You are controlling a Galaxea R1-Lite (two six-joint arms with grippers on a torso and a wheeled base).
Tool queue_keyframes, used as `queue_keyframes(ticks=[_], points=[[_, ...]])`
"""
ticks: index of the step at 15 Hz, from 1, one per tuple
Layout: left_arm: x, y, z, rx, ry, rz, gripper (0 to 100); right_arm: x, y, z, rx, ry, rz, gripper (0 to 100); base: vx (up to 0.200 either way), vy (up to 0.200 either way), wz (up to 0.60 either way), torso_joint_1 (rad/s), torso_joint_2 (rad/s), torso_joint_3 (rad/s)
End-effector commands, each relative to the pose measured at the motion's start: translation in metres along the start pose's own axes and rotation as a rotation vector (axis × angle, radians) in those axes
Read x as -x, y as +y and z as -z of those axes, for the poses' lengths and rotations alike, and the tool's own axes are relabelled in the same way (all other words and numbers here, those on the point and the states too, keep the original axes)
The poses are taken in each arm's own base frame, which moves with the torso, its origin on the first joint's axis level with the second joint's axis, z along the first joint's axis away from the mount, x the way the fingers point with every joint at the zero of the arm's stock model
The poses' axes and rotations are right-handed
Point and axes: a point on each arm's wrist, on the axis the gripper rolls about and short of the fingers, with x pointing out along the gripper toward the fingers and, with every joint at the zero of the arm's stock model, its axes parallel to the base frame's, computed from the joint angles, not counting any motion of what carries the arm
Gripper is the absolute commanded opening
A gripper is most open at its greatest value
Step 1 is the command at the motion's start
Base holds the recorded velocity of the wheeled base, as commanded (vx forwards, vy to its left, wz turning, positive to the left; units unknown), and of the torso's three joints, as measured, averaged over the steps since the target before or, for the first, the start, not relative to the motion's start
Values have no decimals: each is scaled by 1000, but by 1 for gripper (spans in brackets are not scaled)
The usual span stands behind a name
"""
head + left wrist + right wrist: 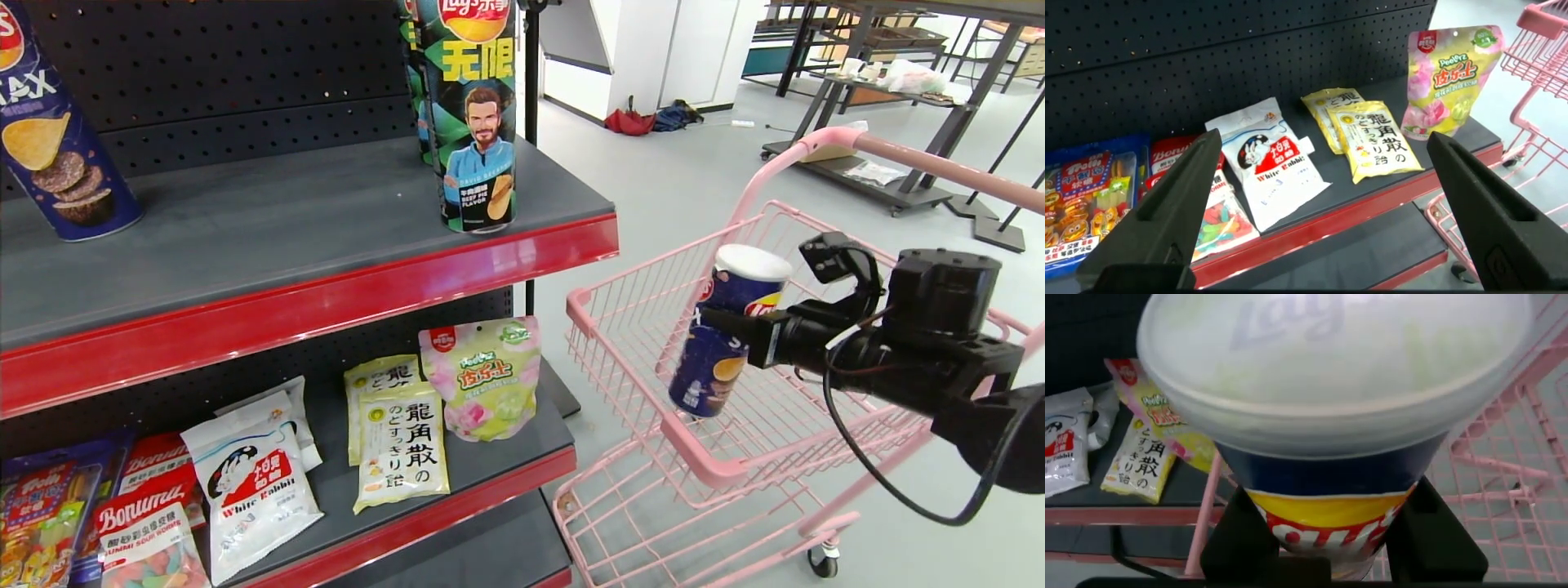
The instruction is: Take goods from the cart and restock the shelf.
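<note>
Closest to me, the right hand (723, 327) is clamped around a blue potato-chip can (707, 377). One finger (1243, 539) presses each side of the can's body, a little below the white plastic lid. The can stands nearly upright in that grip, with the lid on top and leaning slightly. Most of the tube hangs below the fingers. It is held over the pink shopping cart (702, 464), on the side of the basket nearest the shelf, and its lid rises higher than the wire rim. In the right wrist view, the lid and the blue-and-yellow wall of the can (1331, 392) sit right between the two fingers.

The left hand (1323, 155) is spread wide and holds nothing, with its two dark fingers well apart. It faces the lower shelf (490, 469), where snack bags lie flat. A white candy bag with a rabbit (1270, 163) is beside two overlapping yellow lozenge bags (1372, 135). Toward the cart end, a green-and-pink gummy bag (1449, 77) stands upright, clear of the pegboard back. A red gummy bag (147, 523) lies at the other end.

Higher and farther back, the upper shelf (286, 229) carries a green chip can (478, 122) upright near its cart-side end. Another blue chip can (49, 139) stands well apart at the far left.
</note>
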Motion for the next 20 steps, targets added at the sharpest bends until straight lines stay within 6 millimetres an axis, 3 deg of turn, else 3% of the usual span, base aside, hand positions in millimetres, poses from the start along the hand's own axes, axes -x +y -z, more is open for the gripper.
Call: queue_keyframes(ticks=[1,2,3,5,6,8,10,11,13,15,20], points=[[0,0,0,0,1,0,100,31,12,-63,60,-117,1,0,0,0,0,0,0,0],[0,0,0,0,1,0,100,45,17,-77,68,-118,6,0,0,0,0,0,0,0],[0,0,0,0,1,0,100,75,27,-97,100,-142,18,0,0,0,0,0,0,0],[0,0,0,0,1,0,100,116,41,-107,116,-167,65,0,0,0,0,0,0,0],[0,0,0,0,1,0,100,151,50,-104,111,-183,152,0,0,0,0,0,0,0],[0,0,0,0,1,0,100,197,57,-89,129,-150,337,0,0,0,0,0,0,0],[0,0,0,0,1,0,100,261,75,-45,117,-41,380,0,0,0,0,0,0,0],[0,0,0,0,1,0,100,281,81,-26,112,-5,402,0,0,0,0,0,0,0],[0,0,0,0,1,0,100,301,87,-2,108,15,420,0,0,0,0,0,0,0],[0,0,0,0,1,0,100,303,86,18,122,37,503,0,0,0,0,0,0,0],[0,0,0,0,1,0,100,305,86,24,124,39,519,0,0,0,0,20,-80,-63]])
